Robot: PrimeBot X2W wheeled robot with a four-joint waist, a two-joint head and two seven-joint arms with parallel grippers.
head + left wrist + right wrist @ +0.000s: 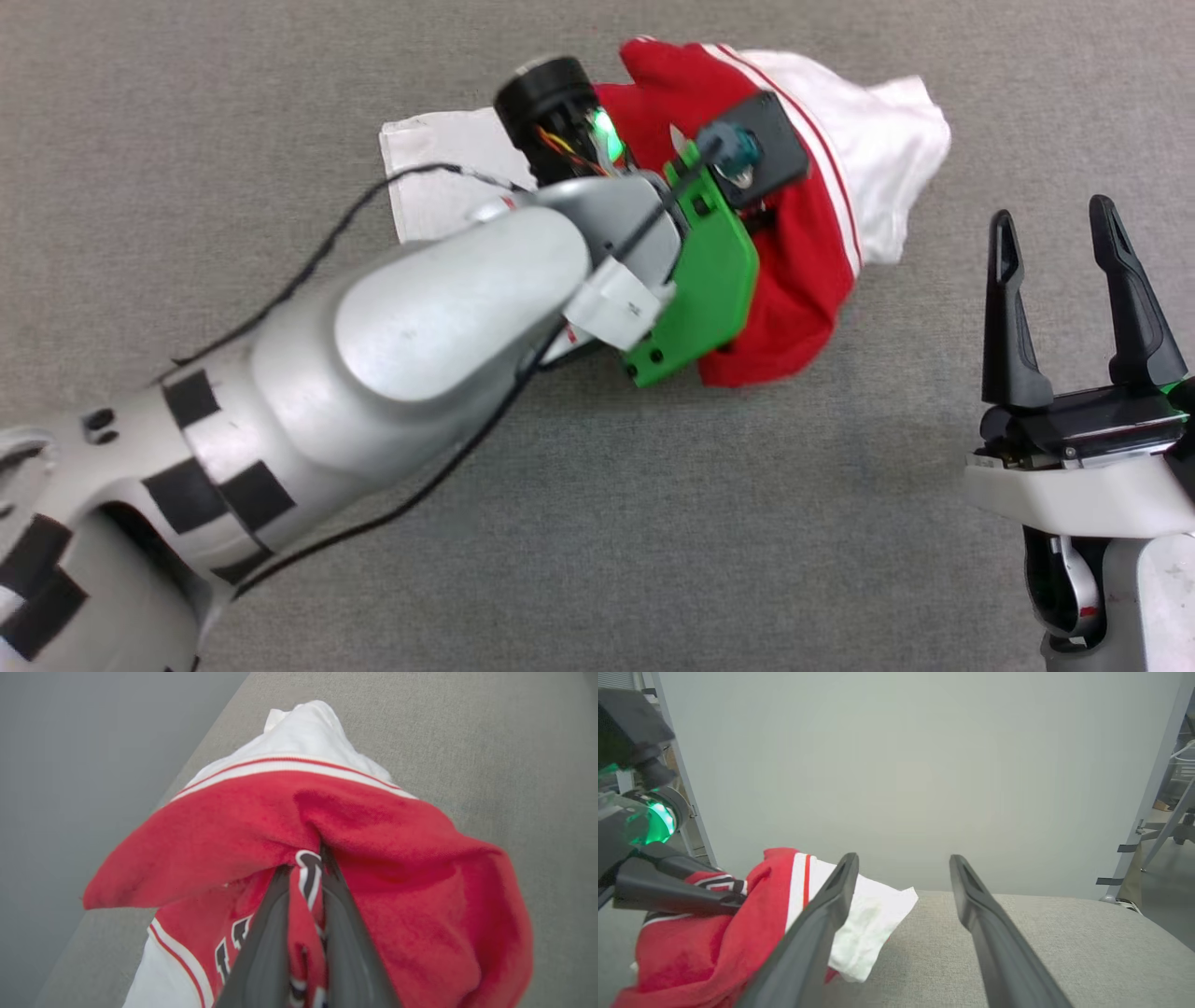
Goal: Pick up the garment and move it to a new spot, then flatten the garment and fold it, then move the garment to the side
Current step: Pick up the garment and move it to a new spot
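The garment point(794, 271) is a red shirt with white sleeves, bunched up on the grey surface at the top middle of the head view. My left arm reaches over it from the lower left. In the left wrist view my left gripper point(308, 861) is shut on a fold of the garment point(383, 868) that carries black white-edged lettering. The cloth drapes down around the fingers. From the right wrist view the left gripper point(735, 897) pinches the garment point(691, 952) from the side. My right gripper point(1050, 219) stands open and holds nothing, to the right of the garment; its fingers point(831, 905) are spread wide.
A grey fabric-covered surface point(597, 523) lies under everything. Its edge point(154, 807) runs diagonally in the left wrist view. A pale panel point(901, 765) rises behind its far edge, with metal legs point(1162, 826) at the far right.
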